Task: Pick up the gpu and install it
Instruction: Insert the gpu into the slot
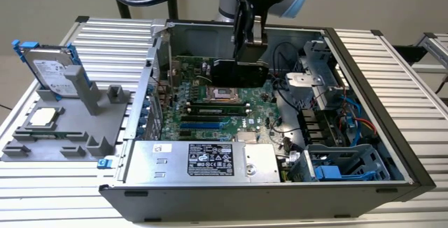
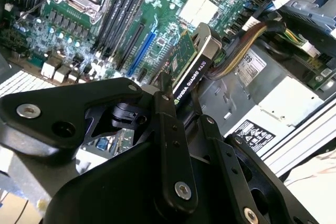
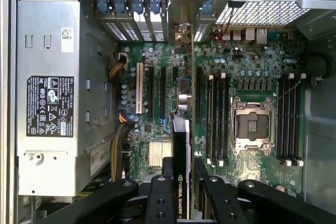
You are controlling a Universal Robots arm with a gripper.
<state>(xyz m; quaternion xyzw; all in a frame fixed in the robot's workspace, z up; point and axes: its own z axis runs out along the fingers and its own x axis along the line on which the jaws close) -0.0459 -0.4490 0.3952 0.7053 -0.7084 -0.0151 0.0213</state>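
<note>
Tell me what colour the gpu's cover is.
Black, clearest in the exterior view, where the hand holds the gpu.

One camera off my arm, two riding at my wrist

The exterior view looks down from above and well back on the whole open computer case [image 1: 392, 149] on the bench [image 1: 392, 55]; both wrist views sit close, past my jaws, and share the motherboard [image 3: 252, 77] — first straight down, second at a slant
</note>
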